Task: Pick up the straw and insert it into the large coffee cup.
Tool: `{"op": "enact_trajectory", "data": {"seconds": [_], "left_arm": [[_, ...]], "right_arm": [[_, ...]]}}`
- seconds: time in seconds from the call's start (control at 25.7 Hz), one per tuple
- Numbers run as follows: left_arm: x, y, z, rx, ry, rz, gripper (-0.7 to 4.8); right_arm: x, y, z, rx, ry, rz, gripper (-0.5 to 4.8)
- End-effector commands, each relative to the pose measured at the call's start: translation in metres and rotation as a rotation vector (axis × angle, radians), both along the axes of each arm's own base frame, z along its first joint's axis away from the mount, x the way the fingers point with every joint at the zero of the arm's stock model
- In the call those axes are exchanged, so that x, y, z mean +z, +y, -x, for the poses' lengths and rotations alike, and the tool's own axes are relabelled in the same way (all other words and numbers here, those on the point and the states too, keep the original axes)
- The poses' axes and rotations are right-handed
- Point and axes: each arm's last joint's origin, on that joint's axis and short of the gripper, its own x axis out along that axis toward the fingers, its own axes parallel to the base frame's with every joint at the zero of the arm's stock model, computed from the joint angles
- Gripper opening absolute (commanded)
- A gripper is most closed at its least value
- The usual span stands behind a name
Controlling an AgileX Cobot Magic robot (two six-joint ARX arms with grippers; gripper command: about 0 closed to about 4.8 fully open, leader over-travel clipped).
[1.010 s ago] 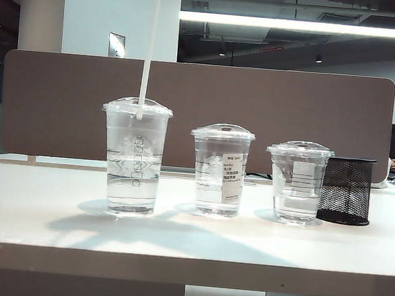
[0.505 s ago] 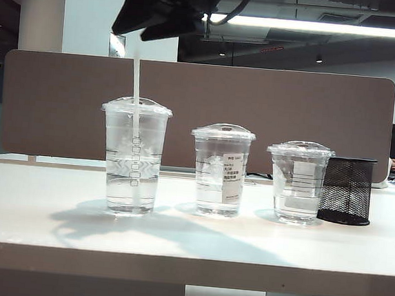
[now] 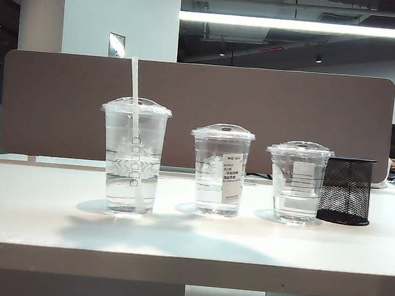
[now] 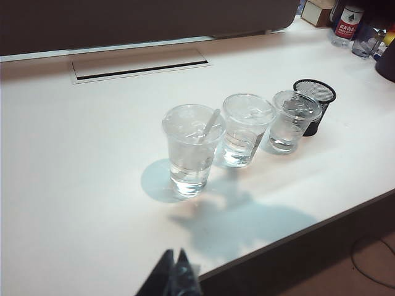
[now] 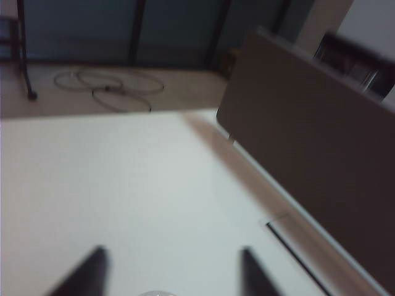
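Straw [image 3: 136, 132] is standing in the large cup [image 3: 133, 157], passing through the domed lid, lower end near the cup floor, leaning slightly, upper part sticking out above the lid. Judged: straw is very light, thin, stiff but easy to kink; best pinched gently on the free stretch above the lid. Cup is holding water, so fairly steady, though its thin plastic wall would dent under a squeeze.

Right gripper [image 5: 170, 268]: fingers are standing well spread, nothing between them, touching nothing; a curved clear edge, likely the lid, is showing just below the gap in its wrist view. Gripper is out of the exterior view.

Left gripper [image 4: 176, 277]: fingertips are pressed together, empty, hanging over the table edge well apart from the cup, which sits ahead of it.

Insertion looks done.
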Motion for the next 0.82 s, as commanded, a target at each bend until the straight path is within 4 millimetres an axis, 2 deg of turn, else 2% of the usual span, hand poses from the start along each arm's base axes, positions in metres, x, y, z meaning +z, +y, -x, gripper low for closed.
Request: {"op": "enact_trajectory", "data": {"seconds": [0.04, 0.19, 0.23, 0.43, 0.54, 0.66, 0.7, 0.82], "left_arm": [[0.003, 0.000, 0.000, -0.004, -0.029, 0.003, -0.02], [0.008, 0.000, -0.002, -0.004, -0.088, 0.014, -0.02], [0.011, -0.001, -0.003, 0.000, -0.118, 0.018, -0.02], [0.012, -0.001, -0.017, 0.064, -0.234, 0.027, -0.02], [0.004, -0.004, -0.033, 0.065, -0.307, 0.045, -0.02], [-0.012, -0.008, -0.051, 0.061, -0.343, 0.080, -0.02], [-0.028, -0.010, -0.063, 0.054, -0.340, 0.106, -0.02], [-0.053, -0.013, -0.078, 0.057, -0.323, 0.155, -0.02]], "right_arm": [[0.028, -0.031, 0.029, -0.019, -0.035, -0.040, -0.07], [0.054, -0.077, 0.065, -0.103, -0.085, -0.083, -0.06], [0.063, -0.098, 0.084, -0.144, -0.109, -0.105, -0.07], [0.066, -0.133, 0.121, -0.216, -0.180, -0.175, -0.07], [0.052, -0.150, 0.138, -0.239, -0.216, -0.210, -0.06], [0.027, -0.162, 0.151, -0.244, -0.241, -0.235, -0.07], [0.007, -0.168, 0.159, -0.244, -0.252, -0.247, -0.07], [-0.024, -0.175, 0.168, -0.244, -0.253, -0.248, -0.07]]}}
